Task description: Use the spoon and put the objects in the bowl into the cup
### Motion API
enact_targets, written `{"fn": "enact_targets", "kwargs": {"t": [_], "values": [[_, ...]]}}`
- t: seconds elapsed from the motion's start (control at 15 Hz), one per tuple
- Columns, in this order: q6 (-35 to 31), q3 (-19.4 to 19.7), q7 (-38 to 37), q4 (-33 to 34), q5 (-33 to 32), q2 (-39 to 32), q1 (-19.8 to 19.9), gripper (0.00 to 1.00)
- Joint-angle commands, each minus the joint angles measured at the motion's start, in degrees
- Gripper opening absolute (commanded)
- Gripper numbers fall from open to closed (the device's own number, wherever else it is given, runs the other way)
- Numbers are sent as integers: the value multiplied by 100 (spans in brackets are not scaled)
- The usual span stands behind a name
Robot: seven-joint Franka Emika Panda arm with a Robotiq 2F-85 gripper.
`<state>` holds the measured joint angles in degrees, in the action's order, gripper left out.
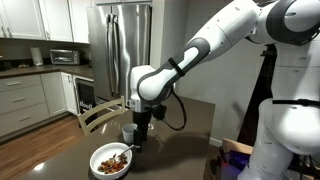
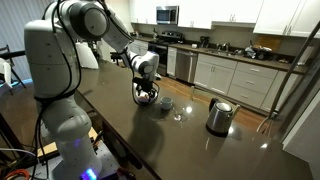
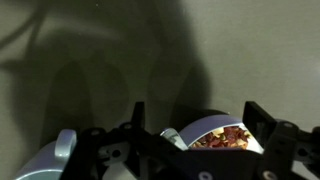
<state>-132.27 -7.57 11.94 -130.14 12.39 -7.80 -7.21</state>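
The white bowl [image 1: 99, 168] stands at the table's near edge and holds the heap of brown and reddish bits [image 1: 113, 159]. In the wrist view the bowl [image 3: 200, 128] and bits [image 3: 222, 138] show between my fingers. A silver piece that looks like the spoon [image 3: 172, 137] lies at the bowl's rim, close to one finger. The small white cup [image 1: 128, 132] stands just behind the bowl, beside my gripper [image 1: 140, 140], and looks like the pale curved shape in the wrist view [image 3: 62, 150]. My gripper [image 3: 197, 118] points down close above the bowl with its fingers wide apart and nothing between them.
A steel kettle [image 2: 220, 116] and a small clear glass [image 2: 178, 115] stand further along the dark table [image 2: 150, 140]. A wooden chair [image 1: 95, 115] is at the table's side. Kitchen cabinets and a fridge [image 1: 125, 45] are behind.
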Motion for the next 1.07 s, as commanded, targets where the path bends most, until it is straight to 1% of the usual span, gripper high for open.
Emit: {"fn": "enact_targets", "kwargs": {"t": [0.0, 0.07, 0.2, 0.33, 0.6, 0.67, 0.73, 0.8, 1.0], "values": [[-568, -1, -90, -563, 421, 448, 127, 100], [-692, 9, -65, -657, 567, 504, 143, 100], [-954, 18, 72, -838, 1087, 601, 181, 100], [-1117, 19, 299, -962, 1799, 669, 216, 100], [-1239, 51, 765, -939, 3098, 635, 194, 100], [-1190, 70, 812, -857, 3154, 561, 184, 100], [-1158, 102, 907, -804, 2949, 546, 183, 100], [-1109, 91, 615, -820, 2847, 525, 143, 100], [-1109, 105, 679, -805, 2847, 525, 146, 100]]}}
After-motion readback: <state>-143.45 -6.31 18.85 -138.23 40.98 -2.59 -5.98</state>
